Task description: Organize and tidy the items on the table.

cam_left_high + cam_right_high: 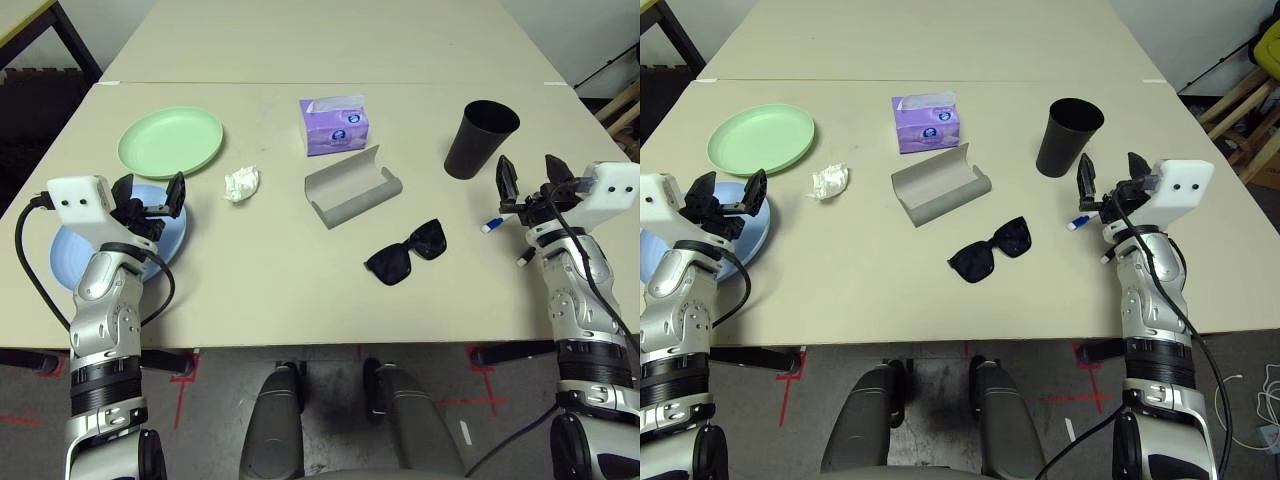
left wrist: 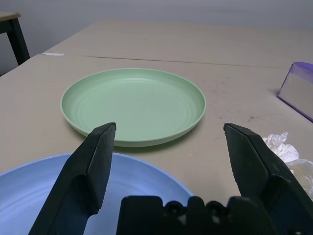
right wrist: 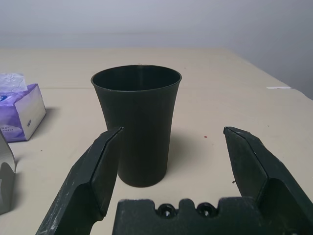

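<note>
On the table, a pale green plate lies at the back left, with a light blue plate nearer me by the left edge. My left gripper hovers open over the blue plate's far rim and faces the green plate. Crumpled white tissue, a purple tissue box, an open grey glasses case and black sunglasses occupy the middle. A black cup stands upright at the right. My right gripper is open just short of the cup, above a white-blue pen.
A second beige tabletop adjoins the far edge. A dark frame stands at the back left, and wooden legs beyond the right edge. Bare table surface stretches along the front edge between my arms.
</note>
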